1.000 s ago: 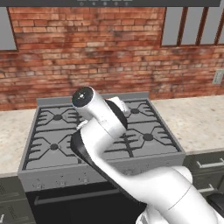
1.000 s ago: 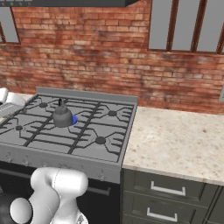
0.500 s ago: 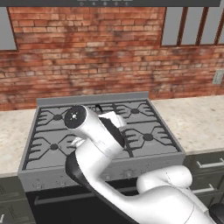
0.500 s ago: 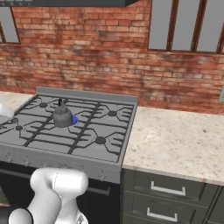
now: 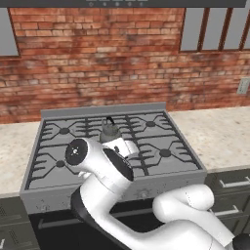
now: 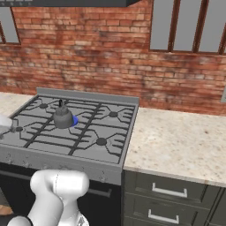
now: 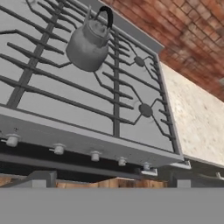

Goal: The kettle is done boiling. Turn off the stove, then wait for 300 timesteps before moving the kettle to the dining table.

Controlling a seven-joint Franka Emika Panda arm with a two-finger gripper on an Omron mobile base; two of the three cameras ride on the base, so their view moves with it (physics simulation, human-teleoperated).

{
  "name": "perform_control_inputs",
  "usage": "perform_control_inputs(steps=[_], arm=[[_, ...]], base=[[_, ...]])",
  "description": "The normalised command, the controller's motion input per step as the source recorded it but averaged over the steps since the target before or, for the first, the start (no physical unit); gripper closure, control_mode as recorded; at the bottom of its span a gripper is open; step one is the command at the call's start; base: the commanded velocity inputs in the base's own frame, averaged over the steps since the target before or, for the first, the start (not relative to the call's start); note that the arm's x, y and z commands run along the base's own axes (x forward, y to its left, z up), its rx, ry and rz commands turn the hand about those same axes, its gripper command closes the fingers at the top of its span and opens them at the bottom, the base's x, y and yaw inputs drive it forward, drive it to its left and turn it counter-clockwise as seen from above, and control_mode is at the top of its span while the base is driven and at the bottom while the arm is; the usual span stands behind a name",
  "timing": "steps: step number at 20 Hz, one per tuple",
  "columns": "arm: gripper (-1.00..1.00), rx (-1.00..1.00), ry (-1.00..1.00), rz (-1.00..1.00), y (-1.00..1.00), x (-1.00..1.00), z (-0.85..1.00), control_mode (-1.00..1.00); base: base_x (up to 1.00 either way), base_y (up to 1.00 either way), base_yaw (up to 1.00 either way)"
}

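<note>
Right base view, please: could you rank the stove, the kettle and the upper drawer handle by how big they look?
1. Stove, by far.
2. Kettle.
3. Upper drawer handle, thin; longer than the kettle is wide, but nearer the camera, so unsure.

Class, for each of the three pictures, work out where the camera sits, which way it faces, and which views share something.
Left base view: behind the arm's left, facing the stove and brick wall; white arm fills the foreground.
Right base view: behind its right, facing the stove and counter; arm at lower left.
Hand view: on the hand, tilted, looking over the knobs and grates.
All three share the kettle.
</note>
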Motion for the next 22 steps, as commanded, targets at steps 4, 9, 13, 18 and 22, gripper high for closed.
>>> perform_control_inputs(steps=[4,9,13,18,22], arm=[[-1.00,-0.13,0.00,0.04,0.01,0.00,-0.41,-1.00],[-1.00,-0.17,0.00,0.06,0.17,0.00,-0.41,-1.00],[-1.00,-0.17,0.00,0.06,0.23,0.00,-0.38,-1.00],[-1.00,-0.17,0.00,0.06,0.24,0.00,-0.36,-1.00],[-1.00,-0.14,-0.01,0.06,0.16,-0.01,-0.35,-1.00]], base=[[0.00,0.00,0.00],[0.00,0.00,0.00],[0.00,0.00,0.00],[0.00,0.00,0.00],[0.00,0.00,0.00]])
